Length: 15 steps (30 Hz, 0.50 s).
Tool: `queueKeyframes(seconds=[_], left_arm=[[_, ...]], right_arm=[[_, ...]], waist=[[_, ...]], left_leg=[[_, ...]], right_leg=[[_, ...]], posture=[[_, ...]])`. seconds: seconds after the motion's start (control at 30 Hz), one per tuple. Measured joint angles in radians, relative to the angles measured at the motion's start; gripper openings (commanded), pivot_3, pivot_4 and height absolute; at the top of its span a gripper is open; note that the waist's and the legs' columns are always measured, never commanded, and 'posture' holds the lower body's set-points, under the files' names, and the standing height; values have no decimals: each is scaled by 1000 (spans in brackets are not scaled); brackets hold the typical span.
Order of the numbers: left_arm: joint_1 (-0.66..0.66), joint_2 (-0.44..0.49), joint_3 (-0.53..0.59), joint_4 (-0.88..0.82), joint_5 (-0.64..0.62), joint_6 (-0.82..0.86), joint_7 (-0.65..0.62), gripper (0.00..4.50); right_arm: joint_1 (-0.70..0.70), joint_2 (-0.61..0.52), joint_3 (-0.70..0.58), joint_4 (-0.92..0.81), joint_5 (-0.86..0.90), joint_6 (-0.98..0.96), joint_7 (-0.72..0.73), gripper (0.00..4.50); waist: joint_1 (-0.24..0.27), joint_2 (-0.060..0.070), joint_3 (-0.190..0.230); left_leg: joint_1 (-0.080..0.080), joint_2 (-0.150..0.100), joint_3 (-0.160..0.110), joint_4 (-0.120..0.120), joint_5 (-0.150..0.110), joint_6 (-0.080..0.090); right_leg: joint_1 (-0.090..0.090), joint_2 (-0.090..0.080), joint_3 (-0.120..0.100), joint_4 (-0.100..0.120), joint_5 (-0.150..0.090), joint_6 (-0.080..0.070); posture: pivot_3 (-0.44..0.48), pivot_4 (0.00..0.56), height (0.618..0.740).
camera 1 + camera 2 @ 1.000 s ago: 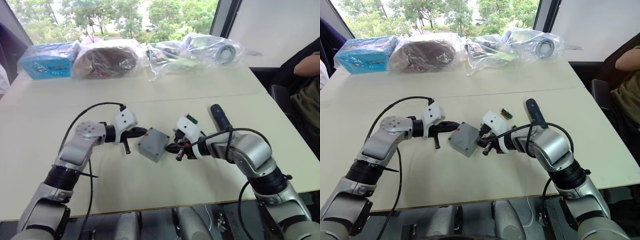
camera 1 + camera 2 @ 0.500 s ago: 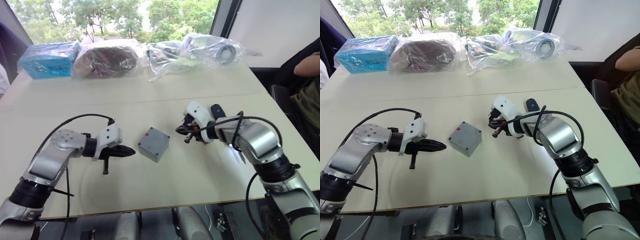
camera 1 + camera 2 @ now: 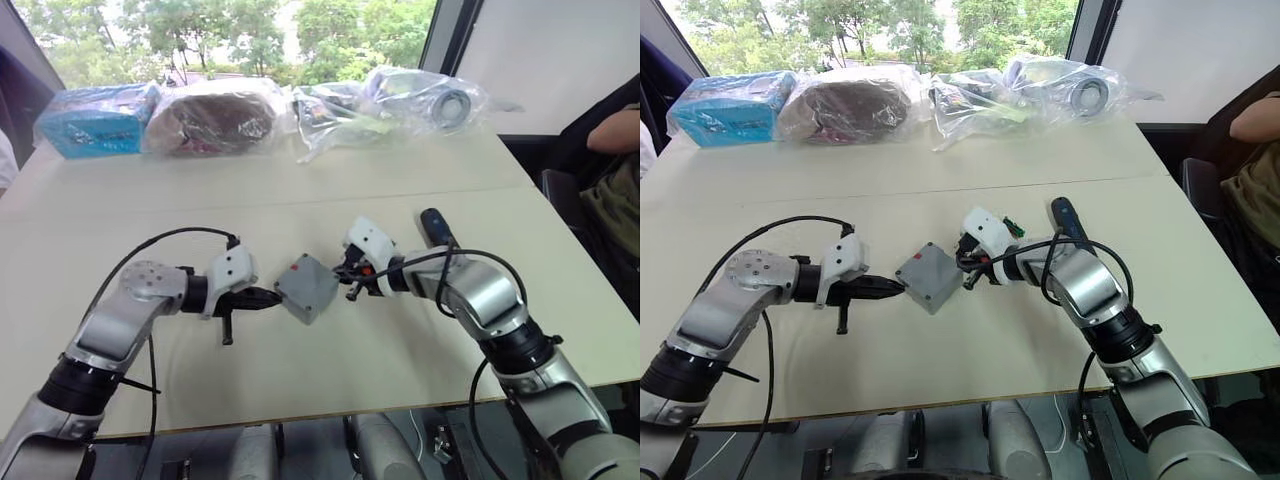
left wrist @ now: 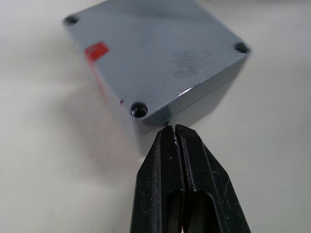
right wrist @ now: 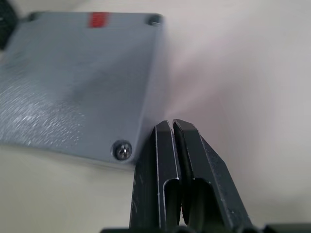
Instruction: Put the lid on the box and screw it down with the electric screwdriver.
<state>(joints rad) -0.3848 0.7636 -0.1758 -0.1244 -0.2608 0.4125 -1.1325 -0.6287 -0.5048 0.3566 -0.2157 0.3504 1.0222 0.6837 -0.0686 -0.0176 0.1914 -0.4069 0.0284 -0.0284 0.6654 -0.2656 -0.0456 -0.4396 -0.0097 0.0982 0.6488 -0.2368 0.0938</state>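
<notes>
1. Left eye view: the box (image 3: pixel 306 288) is seen near the middle of the desk (image 3: pixel 330 180), with the lid on top of it. The left hand (image 3: pixel 270 297) is placed at the box's left side, and the right hand (image 3: pixel 344 281) at its right side. The screwdriver (image 3: pixel 436 227) is laid on the desk behind the right arm, apart from the box. Bags (image 3: pixel 400 95) are lined up along the far edge of the desk.

2. Right eye view: the same scene is shown. A small green block (image 3: pixel 1014 226) is seen on the desk between the right hand and the screwdriver.

3. Left wrist view: the left hand's fingers (image 4: pixel 165 170) are pressed together with nothing held between them. Their tips are pushed against a corner of the box. The lid (image 4: pixel 155 53) is seen with a red mark (image 4: pixel 96 50) and holes in its corners.

4. Right wrist view: the right hand's fingers (image 5: pixel 189 165) are also pressed together and nothing is held. Their tips are touching the box's side wall, just beside a corner with a screw (image 5: pixel 122 150) in it.
</notes>
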Motion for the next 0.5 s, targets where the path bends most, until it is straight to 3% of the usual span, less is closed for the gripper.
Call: queueKeyframes(seconds=[0.5], left_arm=[[-56, -6, 2, 107, 43, -100, 10, 0]], right_arm=[[26, -6, -49, -102, 57, 101, 3, 64]], waist=[[0, 0, 0]], left_leg=[[0, 0, 0, 0, 0, 0]], right_leg=[[0, 0, 0, 0, 0, 0]], posture=[[0, 150, 740]])
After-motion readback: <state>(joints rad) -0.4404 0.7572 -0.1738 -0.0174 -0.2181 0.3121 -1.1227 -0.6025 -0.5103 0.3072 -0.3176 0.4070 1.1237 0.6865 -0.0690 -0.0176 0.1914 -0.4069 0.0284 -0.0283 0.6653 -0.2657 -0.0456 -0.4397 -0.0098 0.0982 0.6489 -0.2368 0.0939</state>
